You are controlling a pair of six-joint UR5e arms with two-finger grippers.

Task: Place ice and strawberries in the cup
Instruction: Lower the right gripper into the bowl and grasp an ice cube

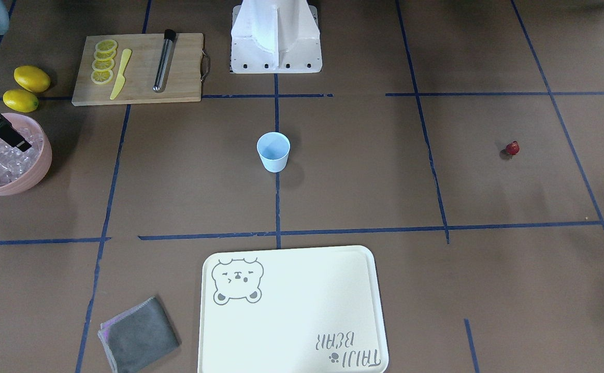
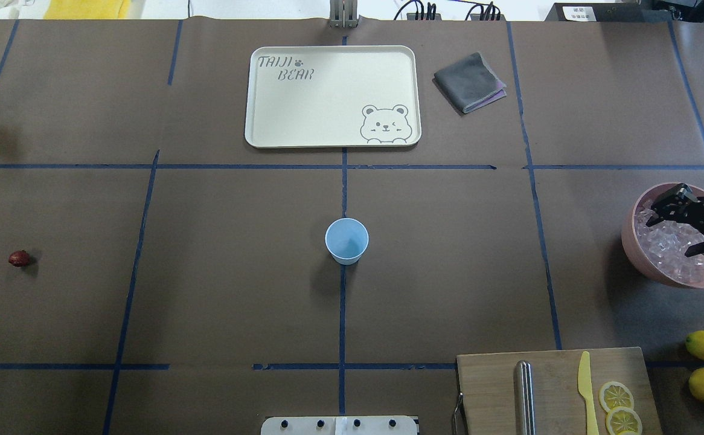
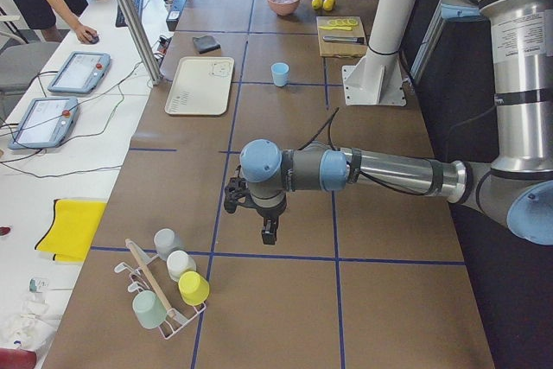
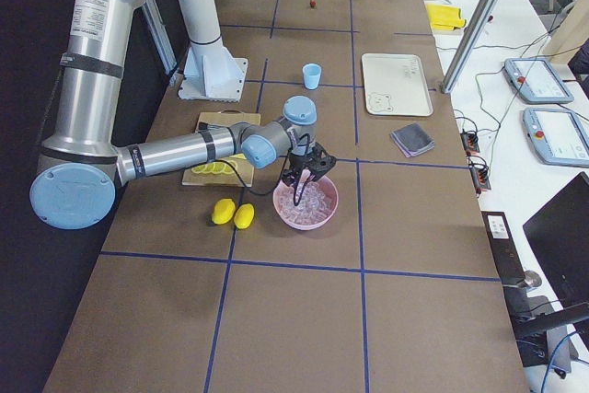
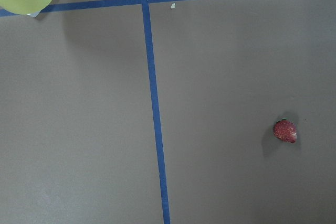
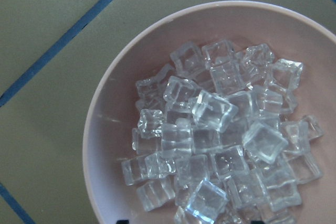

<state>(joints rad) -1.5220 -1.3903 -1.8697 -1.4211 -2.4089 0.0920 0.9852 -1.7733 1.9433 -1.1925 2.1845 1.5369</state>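
Right fingers (image 2: 672, 235), spread apart, over ice (image 6: 210, 145) in bowl (image 2: 646, 269) at 3 o'clock on desk (image 2: 448, 284); cup (image 2: 346, 240) central; strawberry (image 2: 19, 258) at 9 o'clock. Left fingers (image 3: 268, 229): state cannot be told.

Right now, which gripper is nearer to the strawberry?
Left. The left gripper hangs over the table's left end, with the strawberry in its wrist view. The right gripper is over the pink bowl of ice at the opposite end.
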